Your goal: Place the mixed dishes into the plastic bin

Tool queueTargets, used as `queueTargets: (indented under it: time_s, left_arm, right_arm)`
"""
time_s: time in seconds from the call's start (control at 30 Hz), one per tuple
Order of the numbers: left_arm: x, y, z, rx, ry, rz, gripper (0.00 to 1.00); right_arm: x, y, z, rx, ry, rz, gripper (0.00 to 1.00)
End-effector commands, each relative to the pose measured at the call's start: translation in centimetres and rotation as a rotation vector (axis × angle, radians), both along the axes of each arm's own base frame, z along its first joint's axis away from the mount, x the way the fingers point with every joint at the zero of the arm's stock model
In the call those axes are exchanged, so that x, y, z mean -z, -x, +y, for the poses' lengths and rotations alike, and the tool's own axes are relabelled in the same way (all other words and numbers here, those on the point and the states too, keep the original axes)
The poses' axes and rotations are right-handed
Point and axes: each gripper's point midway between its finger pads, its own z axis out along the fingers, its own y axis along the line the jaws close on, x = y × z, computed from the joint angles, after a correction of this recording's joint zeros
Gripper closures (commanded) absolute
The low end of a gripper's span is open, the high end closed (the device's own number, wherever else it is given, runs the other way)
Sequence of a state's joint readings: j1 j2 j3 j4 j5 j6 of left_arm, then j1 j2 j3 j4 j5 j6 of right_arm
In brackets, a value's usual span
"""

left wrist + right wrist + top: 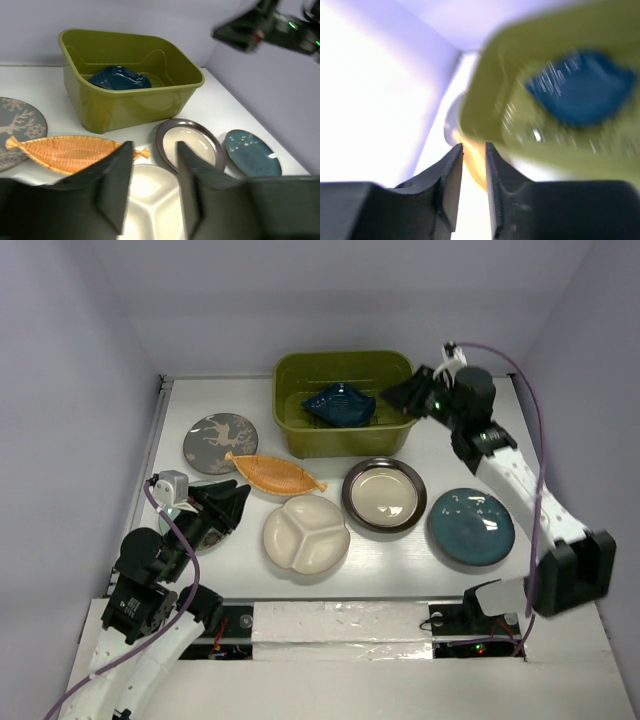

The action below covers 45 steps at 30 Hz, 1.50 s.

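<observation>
The olive-green plastic bin (pixel 385 368) stands at the back middle with the dark blue triangular plate (pixel 340 405) inside. On the table lie the grey deer plate (pixel 220 442), the orange leaf plate (pixel 275 473), the cream three-compartment plate (pixel 306 534), the brown-rimmed cream plate (pixel 384 494) and the teal round plate (pixel 471 526). A greenish plate (pixel 170 514) is mostly hidden under my left arm. My left gripper (pixel 232 505) is open and empty, just left of the three-compartment plate (pixel 150 195). My right gripper (pixel 405 395) hovers at the bin's right rim, slightly open and empty. Its wrist view is blurred and shows the bin (pixel 490 120) and the blue plate (pixel 580 92).
White walls close off the table at the back and on both sides. The right arm (pixel 270 25) reaches above the bin's right side. A purple cable (pixel 535 420) loops beside the right arm. The plates lie close together in front of the bin.
</observation>
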State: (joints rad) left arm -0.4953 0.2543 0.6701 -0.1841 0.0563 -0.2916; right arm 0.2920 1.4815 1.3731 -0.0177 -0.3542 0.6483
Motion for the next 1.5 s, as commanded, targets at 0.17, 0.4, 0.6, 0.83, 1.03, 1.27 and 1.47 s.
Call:
queueTargets:
  time_s: [0.17, 0.4, 0.6, 0.83, 1.03, 1.27, 1.47]
  left_arm:
    - [-1.7, -0.1, 0.7, -0.036, 0.026, -0.037, 0.95]
    - [-1.1, -0.9, 0.8, -0.06, 0.013, -0.005, 0.89]
    - [-1.0, -1.1, 1.0, -0.071, 0.013, -0.007, 0.68]
    - [-0.7, -1.4, 0.8, -0.067, 0.001, 0.004, 0.63]
    - [-0.7, -1.4, 0.8, -0.065, -0.001, 0.003, 0.63]
    - [-0.5, -1.8, 0.9, -0.079, -0.008, 0.013, 0.62]
    - [-0.5, -1.8, 1.1, -0.087, -0.006, 0.012, 0.62]
  right_arm:
    - [16.0, 12.4, -1.7, 0.023, 0.074, 0.256, 0.53]
    - [19.9, 20.4, 3.4, -0.129, 0.059, 0.379, 0.2]
    - [24.6, 23.5, 7.6, -0.202, 0.115, 0.52, 0.27]
    - [27.7, 23.6, 10.5, -0.214, 0.15, 0.597, 0.31]
    - [29.4, 22.8, 10.4, -0.148, 0.157, 0.632, 0.39]
    - [31.8, 23.4, 10.3, -0.155, 0.203, 0.69, 0.56]
    - [32.3, 24.1, 9.5, -0.148, 0.216, 0.712, 0.87]
